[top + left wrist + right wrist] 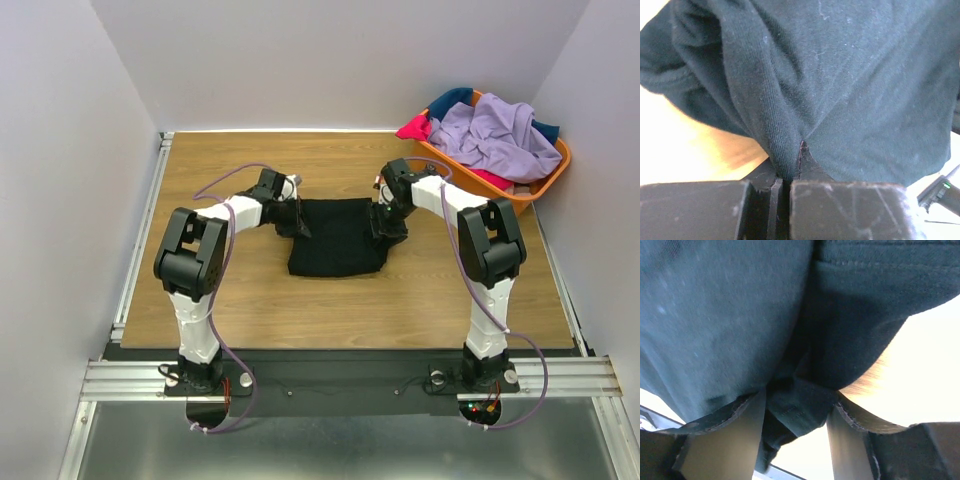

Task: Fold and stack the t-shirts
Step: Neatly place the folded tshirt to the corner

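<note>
At centre of surface (300, 310): black t-shirt (335, 238), partly folded. Left jaws are pinched together on its left edge; right jaws are opening around a bunched wad at its right edge. Cloth judged light and limp, likely to sag. Grip at the edges and keep it taut.

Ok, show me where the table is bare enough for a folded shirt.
Bare wood: the near strip of the table between the black t-shirt and the arm bases, and the far-left corner behind the left gripper. Crowded: the middle, with the right gripper also on the shirt, and the far-right corner under the orange basket.
</note>
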